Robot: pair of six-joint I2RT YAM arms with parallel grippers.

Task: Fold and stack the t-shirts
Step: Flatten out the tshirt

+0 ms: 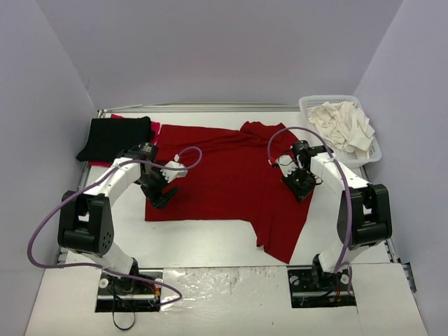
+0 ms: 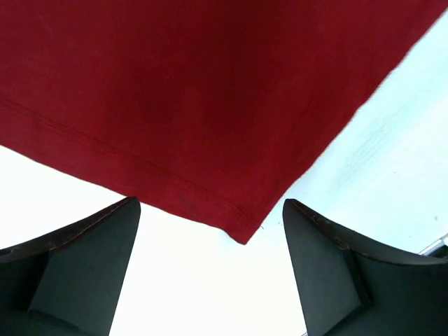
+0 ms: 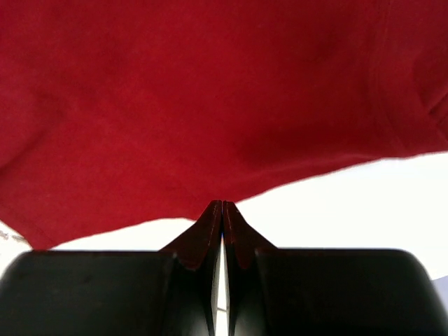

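A dark red t-shirt [image 1: 231,175] lies spread flat mid-table, one part trailing toward the near edge. My left gripper [image 1: 162,196] is open just off its near-left corner; in the left wrist view that corner [image 2: 241,231] lies between the spread fingers [image 2: 210,203], untouched. My right gripper [image 1: 302,183] is at the shirt's right edge; in the right wrist view the jaws [image 3: 222,203] are shut with their tips at the cloth's hem [image 3: 175,210], apparently pinching it. A folded black t-shirt [image 1: 115,136] lies at the back left on a bright red one [image 1: 155,131].
A white lattice basket [image 1: 308,105] at the back right holds crumpled cream-white t-shirts [image 1: 343,124]. Grey walls enclose the table on three sides. Purple cables loop off both arms.
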